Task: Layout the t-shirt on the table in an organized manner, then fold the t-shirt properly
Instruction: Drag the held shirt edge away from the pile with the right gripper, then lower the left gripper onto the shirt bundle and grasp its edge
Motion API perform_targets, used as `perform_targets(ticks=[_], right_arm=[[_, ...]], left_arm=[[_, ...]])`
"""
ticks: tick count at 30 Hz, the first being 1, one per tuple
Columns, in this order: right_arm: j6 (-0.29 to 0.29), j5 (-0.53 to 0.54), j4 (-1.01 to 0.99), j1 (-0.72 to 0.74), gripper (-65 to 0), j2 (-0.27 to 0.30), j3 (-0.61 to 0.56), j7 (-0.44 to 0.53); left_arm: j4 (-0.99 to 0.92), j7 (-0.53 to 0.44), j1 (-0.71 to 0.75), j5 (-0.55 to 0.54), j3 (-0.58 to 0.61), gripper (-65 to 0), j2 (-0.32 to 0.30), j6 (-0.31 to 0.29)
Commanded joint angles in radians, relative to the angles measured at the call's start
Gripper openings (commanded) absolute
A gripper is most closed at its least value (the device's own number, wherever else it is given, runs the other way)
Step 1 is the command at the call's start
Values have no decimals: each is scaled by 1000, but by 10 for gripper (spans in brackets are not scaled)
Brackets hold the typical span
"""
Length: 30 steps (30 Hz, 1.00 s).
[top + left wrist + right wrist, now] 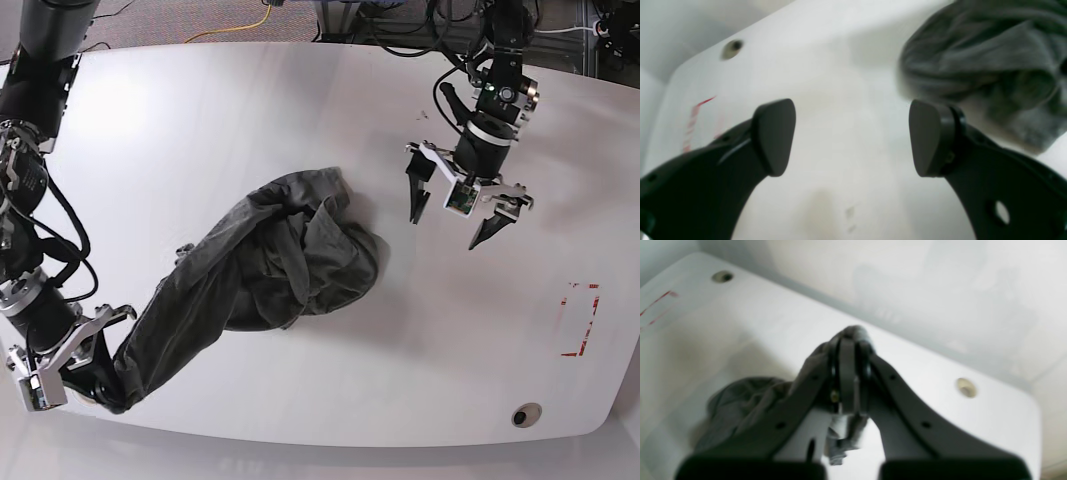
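My right pincer (100, 385), nearest me, pinches an edge of the t-shirt (285, 260), bunched mid-bench (300, 100). Left pincer (455, 215) hangs spread beside it. I'm mid-layout; next I need a second edge.

The grey t-shirt (290, 260) lay crumpled in a heap near the middle of the white table (300, 120), folds bunched over one another, nothing spread flat. One long stretch of cloth ran from the heap toward the table's near edge, pulled out thin like a sleeve or a hem, and its end was pinched in my right claw (95, 385). The fabric was dark heather grey, soft and wrinkled. The table was glossy, with a red tape rectangle (580, 320) and a round cable hole (526, 414) near one corner.
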Motion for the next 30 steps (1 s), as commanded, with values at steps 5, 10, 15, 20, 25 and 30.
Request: perform_targets(ticks=[5,10,15,20,25,30], right_arm=[[-3,2,12,38,-648,16,6,32],[-3,2,13,30,-648,16,6,31],[-3,4,15,10,-648,13,5,31],[-3,4,15,1,-648,12,5,31],[-1,4,15,0,-648,10,5,31],[-1,4,15,0,-648,8,5,31]], left_arm=[[-114,-15,-62,-23,1,-147,52,5],[-212,-15,-116,-104,-2,-147,67,5],[-298,-16,-168,-116,18,-147,76,5],[-356,-15,-208,-115,56,-147,87,5],[-405,-15,-242,-119,75,-147,93,5],[-451,-15,-274,-119,75,-147,113,3]])
